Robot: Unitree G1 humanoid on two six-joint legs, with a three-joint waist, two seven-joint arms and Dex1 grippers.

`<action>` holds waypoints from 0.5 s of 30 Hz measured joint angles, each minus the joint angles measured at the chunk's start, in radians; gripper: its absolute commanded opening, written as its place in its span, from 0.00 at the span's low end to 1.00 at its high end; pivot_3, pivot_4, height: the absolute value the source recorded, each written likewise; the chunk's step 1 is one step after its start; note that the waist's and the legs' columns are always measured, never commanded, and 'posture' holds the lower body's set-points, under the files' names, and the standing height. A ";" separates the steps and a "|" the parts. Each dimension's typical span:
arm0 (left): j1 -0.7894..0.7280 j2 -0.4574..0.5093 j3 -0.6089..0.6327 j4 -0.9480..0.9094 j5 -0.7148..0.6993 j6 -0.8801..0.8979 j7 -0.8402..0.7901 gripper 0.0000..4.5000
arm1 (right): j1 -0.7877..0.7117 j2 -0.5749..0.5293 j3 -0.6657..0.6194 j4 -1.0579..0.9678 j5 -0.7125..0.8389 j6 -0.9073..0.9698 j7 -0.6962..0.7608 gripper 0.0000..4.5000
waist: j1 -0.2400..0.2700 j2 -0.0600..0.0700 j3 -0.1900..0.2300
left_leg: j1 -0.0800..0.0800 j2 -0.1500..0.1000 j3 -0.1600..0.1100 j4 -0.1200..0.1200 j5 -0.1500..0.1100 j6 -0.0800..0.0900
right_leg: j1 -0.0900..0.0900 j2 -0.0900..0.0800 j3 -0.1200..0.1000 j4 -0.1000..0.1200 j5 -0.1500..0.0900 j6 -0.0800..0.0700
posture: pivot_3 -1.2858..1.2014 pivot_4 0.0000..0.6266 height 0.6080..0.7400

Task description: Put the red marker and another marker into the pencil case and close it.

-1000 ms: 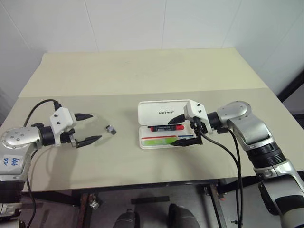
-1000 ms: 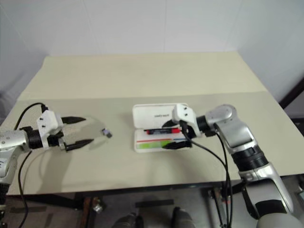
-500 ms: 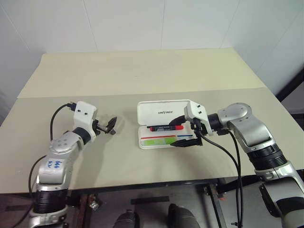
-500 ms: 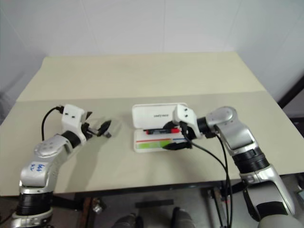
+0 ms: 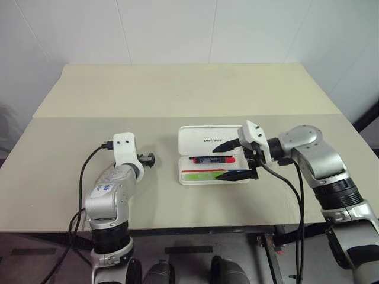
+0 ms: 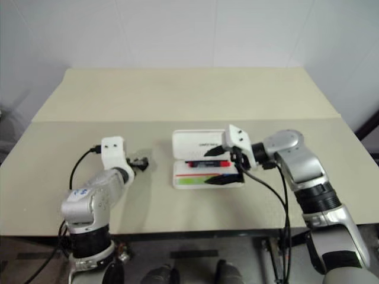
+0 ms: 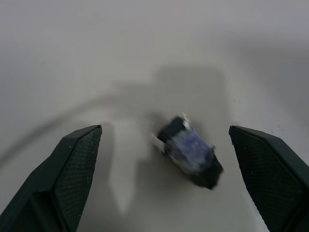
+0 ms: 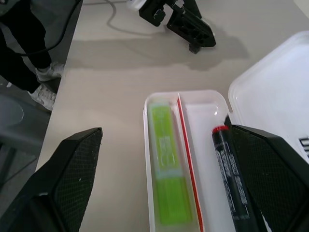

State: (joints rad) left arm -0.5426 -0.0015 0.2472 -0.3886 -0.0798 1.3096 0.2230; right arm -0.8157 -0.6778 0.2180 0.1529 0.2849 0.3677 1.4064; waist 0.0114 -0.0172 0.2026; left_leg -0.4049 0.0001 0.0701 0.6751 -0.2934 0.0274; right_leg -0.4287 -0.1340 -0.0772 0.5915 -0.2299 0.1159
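Silver-grey arms carry white wrist blocks, loose black cables, blue handwriting on the left forearm (image 5: 104, 188).

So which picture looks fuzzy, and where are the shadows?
Left wrist view: the small dark thing on the table is smeared with blur, with soft grey shadows around it. Right wrist view: sharp, green marker crisp, a long shadow under the left tool.

The open lid of the pencil case (image 5: 208, 141) bears small dark lettering reading "UNITREE".

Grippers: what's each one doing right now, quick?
Left gripper: open, empty, around a small dark object.
Right gripper: open, empty.
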 measured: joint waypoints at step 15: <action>-0.207 -0.076 0.030 0.179 0.066 0.119 0.074 1.00 | 0.016 0.003 0.000 0.010 -0.010 -0.017 -0.053 1.00 | 0.012 0.000 0.000 | -0.001 0.000 0.000 0.003 0.000 0.000 | 0.000 0.001 0.000 0.000 0.001 0.000 | 0.52 0.24 1.00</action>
State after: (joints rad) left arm -0.7492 -0.0779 0.2771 -0.2101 -0.0135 1.4282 0.2969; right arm -0.8001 -0.6750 0.2180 0.1629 0.2753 0.3506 1.3535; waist 0.0233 -0.0173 0.2027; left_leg -0.4055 0.0004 0.0703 0.6778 -0.2936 0.0272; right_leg -0.4286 -0.1335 -0.0773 0.5916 -0.2290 0.1157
